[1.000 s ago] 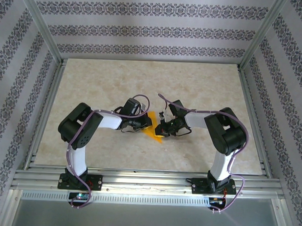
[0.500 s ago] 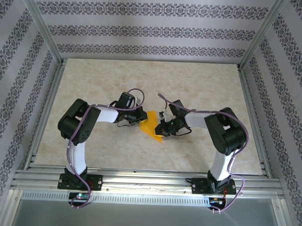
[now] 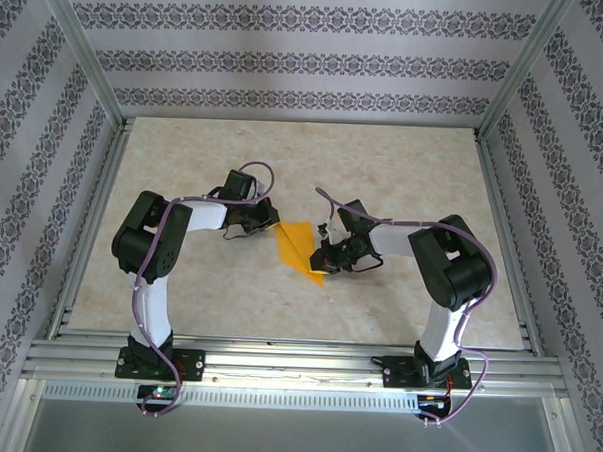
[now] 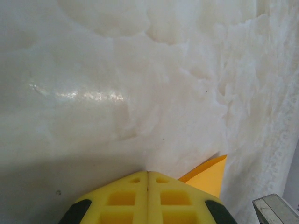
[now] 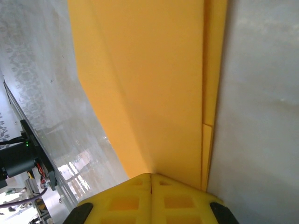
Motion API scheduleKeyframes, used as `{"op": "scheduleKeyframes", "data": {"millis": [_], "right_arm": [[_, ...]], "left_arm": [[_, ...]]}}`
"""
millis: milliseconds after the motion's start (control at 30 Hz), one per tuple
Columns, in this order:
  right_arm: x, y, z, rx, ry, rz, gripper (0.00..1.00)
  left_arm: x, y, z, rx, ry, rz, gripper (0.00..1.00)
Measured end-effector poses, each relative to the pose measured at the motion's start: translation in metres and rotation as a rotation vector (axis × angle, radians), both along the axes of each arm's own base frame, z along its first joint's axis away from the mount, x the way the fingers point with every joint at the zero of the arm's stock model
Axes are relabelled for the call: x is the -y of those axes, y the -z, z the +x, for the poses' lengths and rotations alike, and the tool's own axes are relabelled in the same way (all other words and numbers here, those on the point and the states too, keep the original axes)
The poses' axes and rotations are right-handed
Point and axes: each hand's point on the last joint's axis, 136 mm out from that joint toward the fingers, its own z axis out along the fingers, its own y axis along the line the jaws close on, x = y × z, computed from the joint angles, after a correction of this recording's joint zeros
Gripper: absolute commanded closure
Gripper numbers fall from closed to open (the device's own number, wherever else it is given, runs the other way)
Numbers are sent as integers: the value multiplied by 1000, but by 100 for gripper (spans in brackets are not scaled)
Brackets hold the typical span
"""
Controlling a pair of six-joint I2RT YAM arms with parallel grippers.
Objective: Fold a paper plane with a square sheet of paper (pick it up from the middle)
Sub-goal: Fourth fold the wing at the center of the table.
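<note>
1. Top external view. I logged one paper plane (image 3: 299,246), a narrow orange-yellow dart lying flat on the tabletop (image 3: 414,171) between the two arms, its point toward the near edge. The left end effector (image 3: 267,219) sat just beside the far-left corner, clenched and carrying nothing. The right end effector (image 3: 326,255) was at the right edge near the point, also clenched.

2. Left wrist view. The left end effector (image 4: 148,173) had its yellow pads closed seam to seam with nothing between them. One corner of the paper plane (image 4: 209,175) showed just beside them on the right. Ahead lay bare pale tabletop (image 4: 117,70).

3. Right wrist view. The right end effector (image 5: 151,176) was clenched, with its tips against the paper plane (image 5: 149,84). The paper was in layers, with a narrow strip doubled along the right side. I could not tell whether a layer was pinched or merely pressed down.

4. Progress, my judgement. The sheet was already folded to a slim pointed form, so the early folds were done. Creasing, the wings and lifting it from the middle looked outstanding.
</note>
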Motion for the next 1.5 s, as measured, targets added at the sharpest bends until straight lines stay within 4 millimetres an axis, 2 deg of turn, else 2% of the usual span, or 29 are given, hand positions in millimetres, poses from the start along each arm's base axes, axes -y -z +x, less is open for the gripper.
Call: {"op": "scheduleKeyframes", "data": {"millis": [133, 267, 367, 433, 600, 700, 867, 1067, 1233, 1400, 1500], "right_arm": [[1, 0, -1, -10, 2, 1, 100], [1, 0, -1, -12, 2, 0, 100], [1, 0, -1, -12, 2, 0, 100], [1, 0, -1, -12, 2, 0, 100], [1, 0, -1, -12, 2, 1, 100], [1, 0, -1, -13, 2, 1, 100], [1, 0, -1, -14, 2, 2, 100], [3, -4, -3, -34, 24, -8, 100], [0, -16, 0, -40, 56, 3, 99], [-15, -23, 14, -17, 73, 13, 98], [-21, -18, 25, -8, 86, 6, 97]], "left_arm": [[-4, -6, 0, 4, -12, 20, 95], [0, -33, 0, 61, -7, 6, 95], [17, -56, -4, 112, 25, -20, 95], [36, -61, -13, 130, 65, -42, 95], [80, -47, -44, 94, 167, -84, 95], [92, -30, -57, 54, 195, -91, 95], [87, 0, -67, -13, 181, -60, 95], [86, 1, -67, 9, 179, -69, 96], [85, 1, -68, 32, 180, -79, 96], [85, 1, -68, 40, 181, -84, 96], [85, 1, -68, 42, 180, -84, 97]]}}
